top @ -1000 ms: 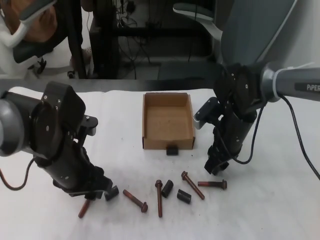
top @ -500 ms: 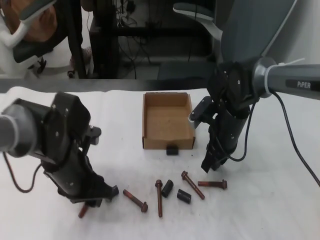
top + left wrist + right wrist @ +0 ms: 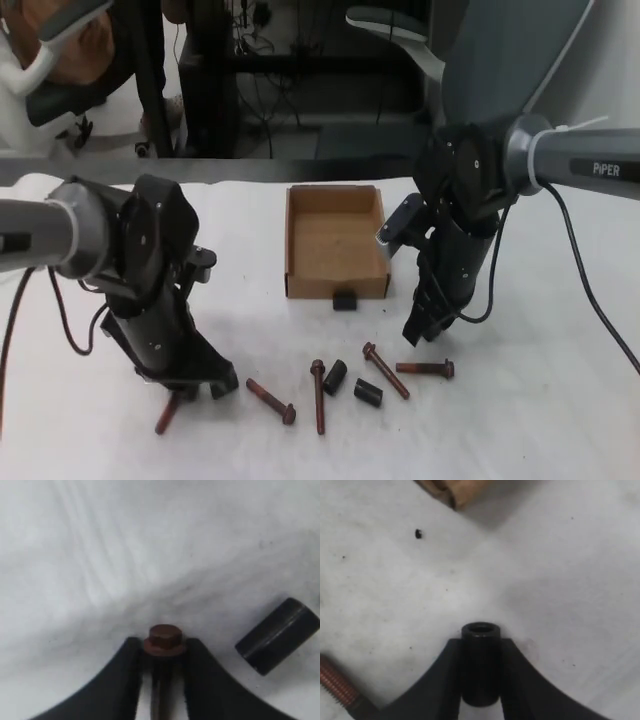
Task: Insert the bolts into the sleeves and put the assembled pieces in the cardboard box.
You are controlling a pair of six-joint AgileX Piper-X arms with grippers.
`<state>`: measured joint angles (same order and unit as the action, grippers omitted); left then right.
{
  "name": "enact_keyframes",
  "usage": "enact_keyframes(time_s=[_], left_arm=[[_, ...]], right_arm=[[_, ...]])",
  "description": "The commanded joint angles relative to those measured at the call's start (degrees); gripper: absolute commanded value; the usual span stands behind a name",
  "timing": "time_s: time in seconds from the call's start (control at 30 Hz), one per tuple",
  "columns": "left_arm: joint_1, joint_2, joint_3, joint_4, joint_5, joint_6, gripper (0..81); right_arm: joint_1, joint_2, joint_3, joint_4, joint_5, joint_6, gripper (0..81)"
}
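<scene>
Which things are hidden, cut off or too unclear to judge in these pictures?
High view: the right gripper hides the sleeve it holds.
Left wrist view: the picture's edge cuts off the shank of the bolt in the left gripper.
Right wrist view: a second bolt is cut off at the edge.

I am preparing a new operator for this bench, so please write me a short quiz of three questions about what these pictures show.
1. True or false: the cardboard box already holds an assembled piece.
2. What does the right gripper hold? A) a bolt B) a sleeve C) nothing
3. Fill in: the left gripper is shut on a ____.
Key: 1 false, the box is empty; 2 B; 3 bolt.
</scene>
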<state>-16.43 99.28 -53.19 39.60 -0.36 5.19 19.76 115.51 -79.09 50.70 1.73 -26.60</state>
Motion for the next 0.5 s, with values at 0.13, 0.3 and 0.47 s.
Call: enact_keyframes(time_s=[0.13,0.3,0.47], left_arm=[[-0.13,0.78,0.73,0.29,-2.38,0.25,1.8],[-0.13,-7.24,3.08,-5.92,4.80,-0.92,1.8],[-0.13,-21.91,10.83,-16.18,8.03,-2.34,1.8]], right_arm=[[-0.36,0.95,0.98,-1.42,-1.21,4.77,0.6],[-0.36,-5.18,4.80,-5.99,-7.20,7.85,0.6],[-0.36,-18.80,15.76,-14.72,-7.64,8.70,0.6]])
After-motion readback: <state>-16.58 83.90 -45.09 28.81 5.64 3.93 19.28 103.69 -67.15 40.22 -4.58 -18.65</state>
